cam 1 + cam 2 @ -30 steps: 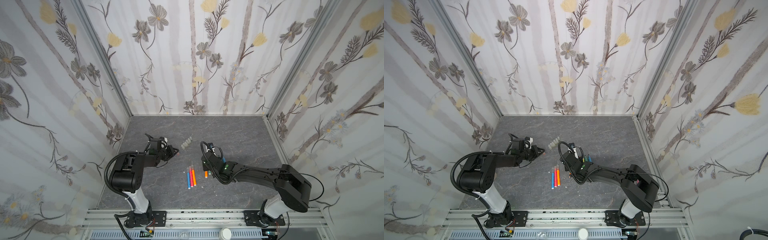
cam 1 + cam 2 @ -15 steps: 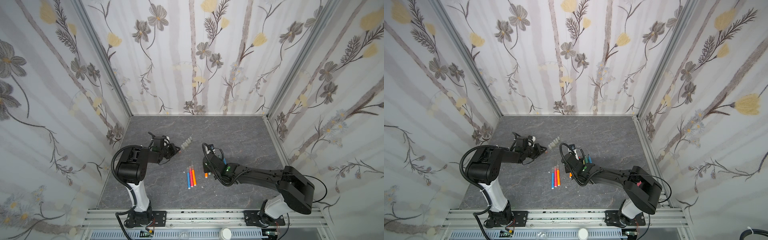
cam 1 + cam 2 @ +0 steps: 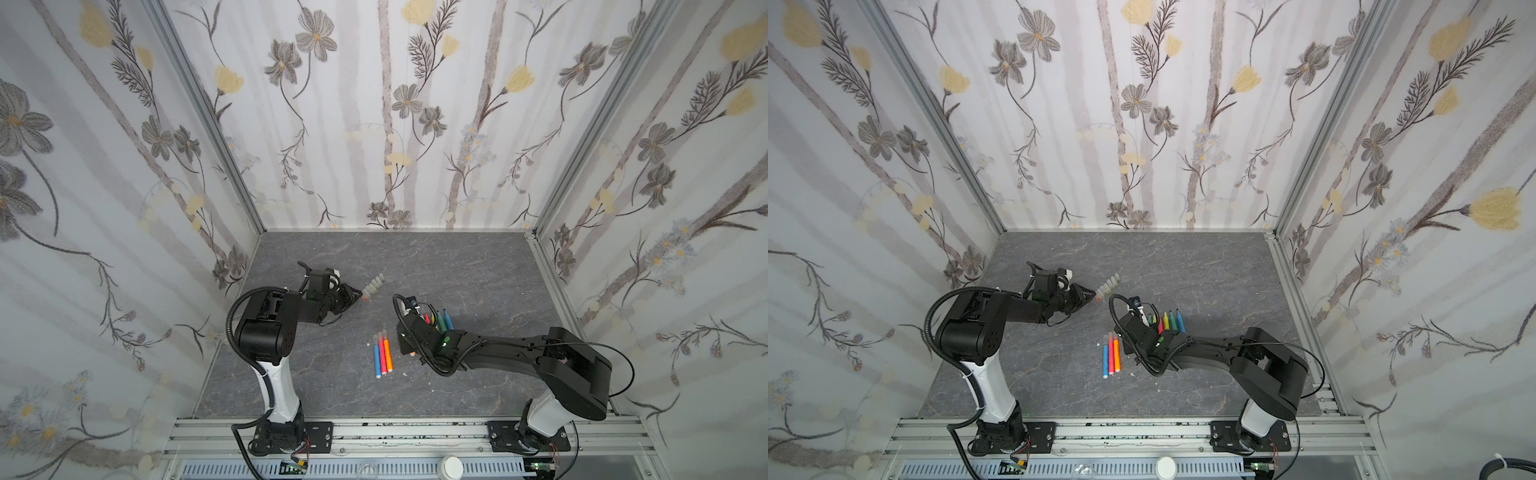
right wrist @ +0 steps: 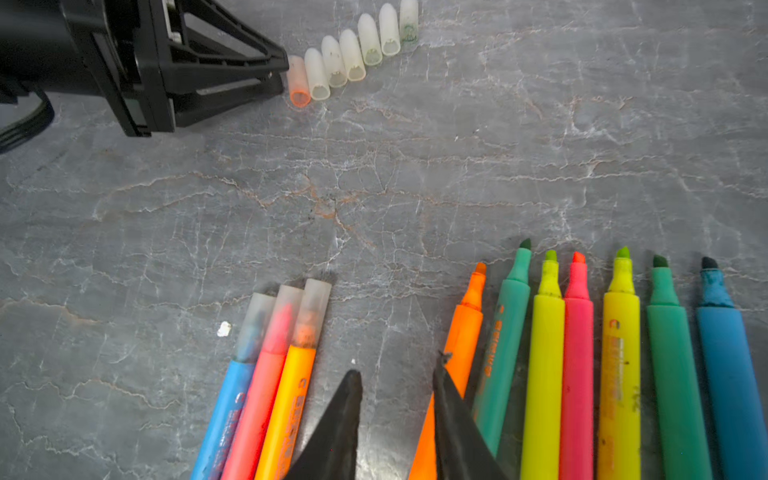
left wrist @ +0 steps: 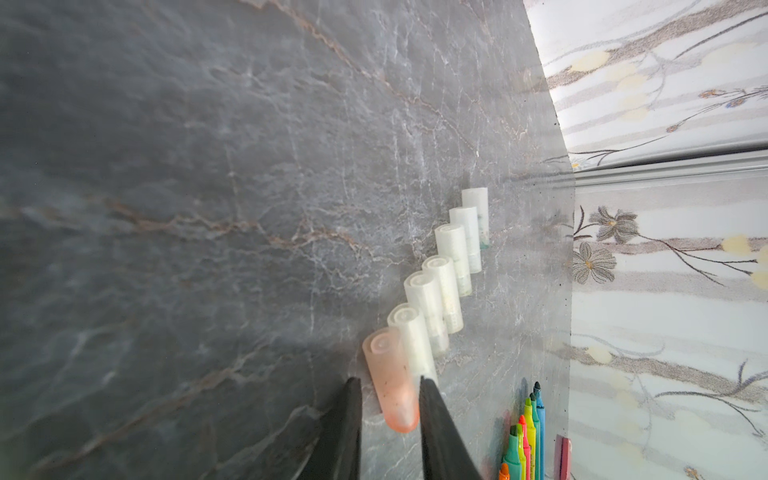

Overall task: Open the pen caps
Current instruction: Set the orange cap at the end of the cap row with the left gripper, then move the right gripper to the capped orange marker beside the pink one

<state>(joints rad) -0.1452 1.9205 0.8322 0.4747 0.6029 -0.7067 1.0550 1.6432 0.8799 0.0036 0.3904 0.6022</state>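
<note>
Found three capped pens (image 4: 266,374) toward the table's (image 4: 374,187) front edge; judged caps (image 4: 286,320) light, slick, stiff; worth pinching crosswise, pen braced; left claw (image 5: 387,379) parted just beside a loose cap (image 5: 388,361); right claw (image 4: 397,370) parted, grip unclear.

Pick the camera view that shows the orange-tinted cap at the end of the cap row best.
The left wrist view: the orange-tinted cap lies close and large. The right wrist view shows the cap small; both top views, a mere speck.
</note>
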